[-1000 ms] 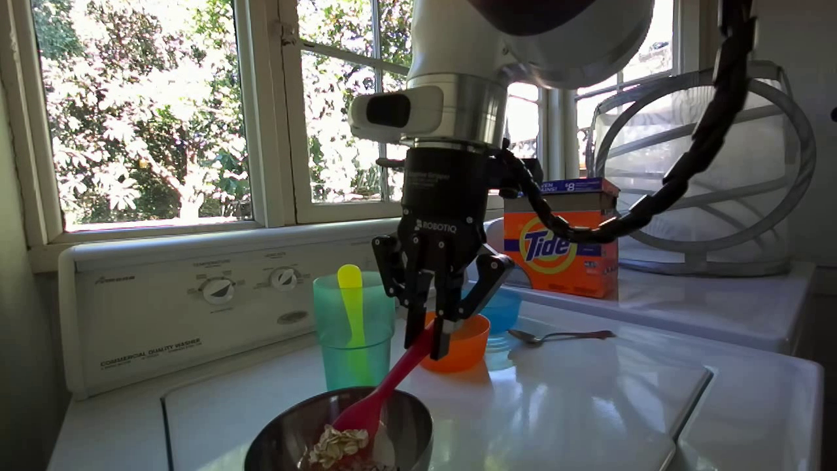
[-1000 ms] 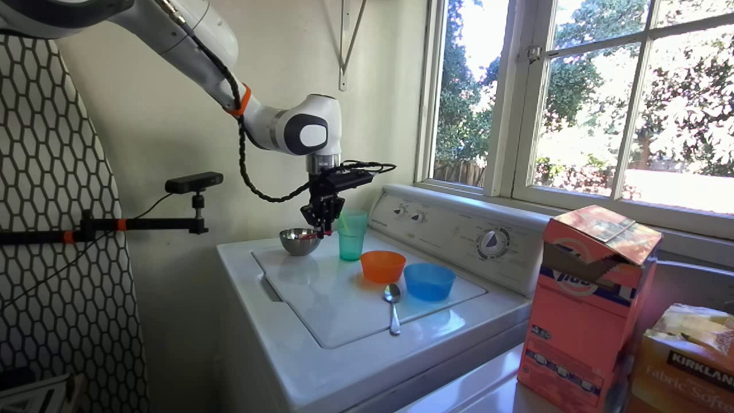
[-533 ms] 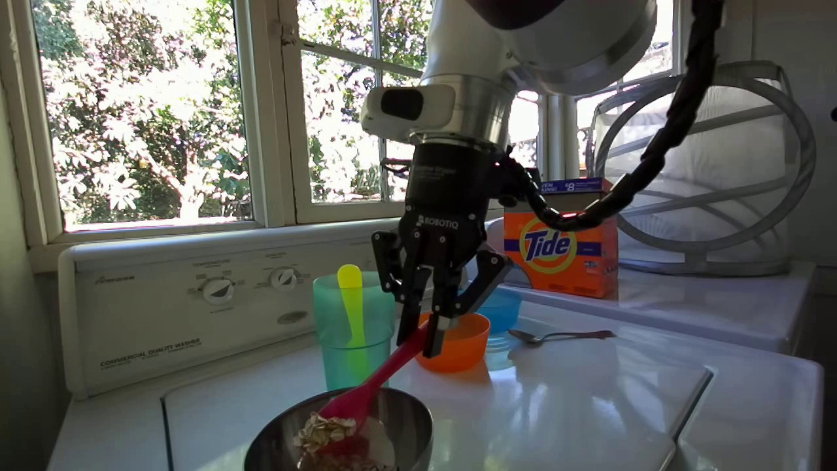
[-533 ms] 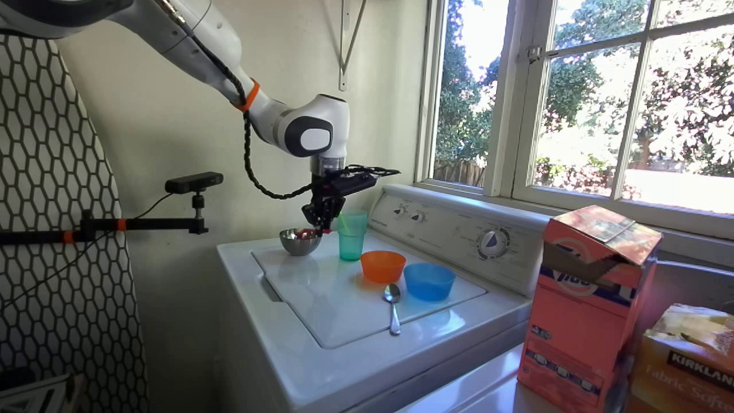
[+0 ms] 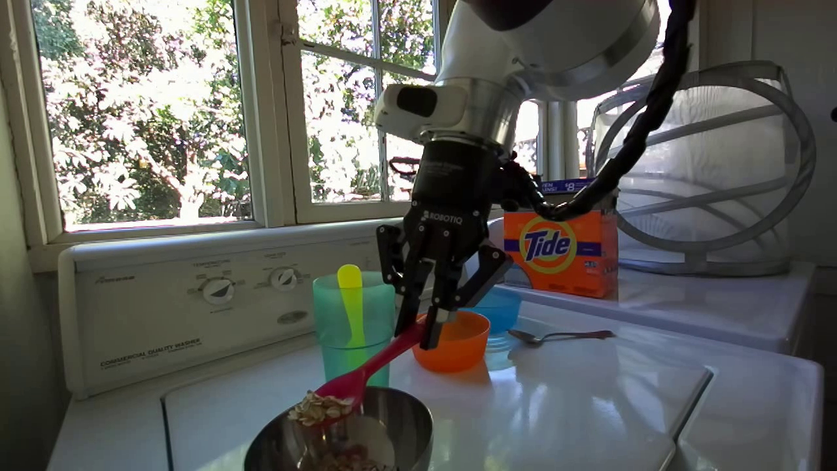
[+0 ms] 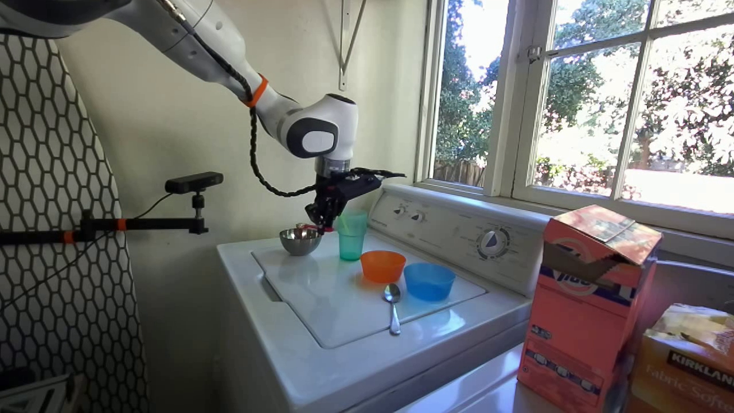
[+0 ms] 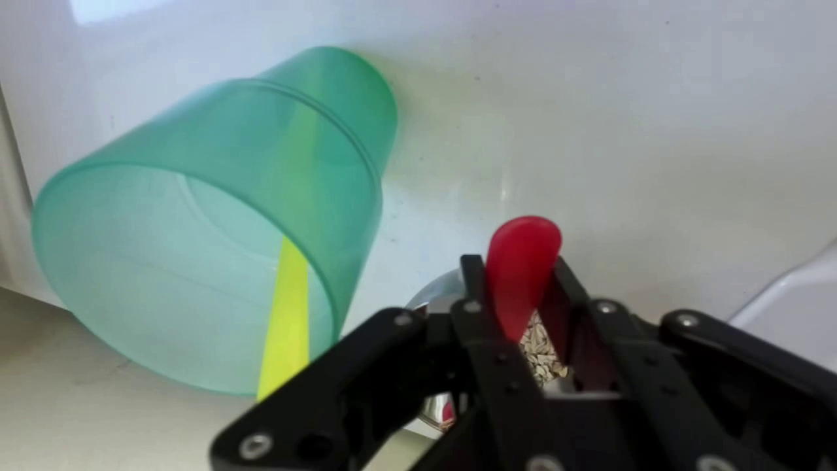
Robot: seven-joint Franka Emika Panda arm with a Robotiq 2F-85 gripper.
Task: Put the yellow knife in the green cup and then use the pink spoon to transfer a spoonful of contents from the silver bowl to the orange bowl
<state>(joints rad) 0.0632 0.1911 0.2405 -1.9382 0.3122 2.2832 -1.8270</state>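
Note:
My gripper (image 5: 413, 335) is shut on the handle of the pink spoon (image 5: 387, 356), whose end sticks up between the fingertips in the wrist view (image 7: 523, 261). The spoon's head carries a heap of pale flakes (image 5: 320, 408) and is at rim height over the silver bowl (image 5: 418, 428). More flakes lie inside that bowl. The green cup (image 5: 327, 307) stands upright behind the bowl, with the yellow knife (image 5: 351, 301) leaning inside it. The orange bowl (image 5: 464, 347) stands behind the gripper; it also shows in an exterior view (image 6: 383, 268), where I cannot see into it.
A blue bowl (image 6: 430, 282) stands beside the orange bowl. A metal spoon (image 6: 393, 298) lies in front of both. The washer's control panel (image 6: 447, 223) rises behind the dishes. A Tide box (image 5: 562, 255) stands on the neighbouring surface.
The spoon's loaded head has risen from inside the silver bowl to about its rim, and its handle is flatter. The gripper has tilted and risen slightly. The cup and other dishes have not moved.

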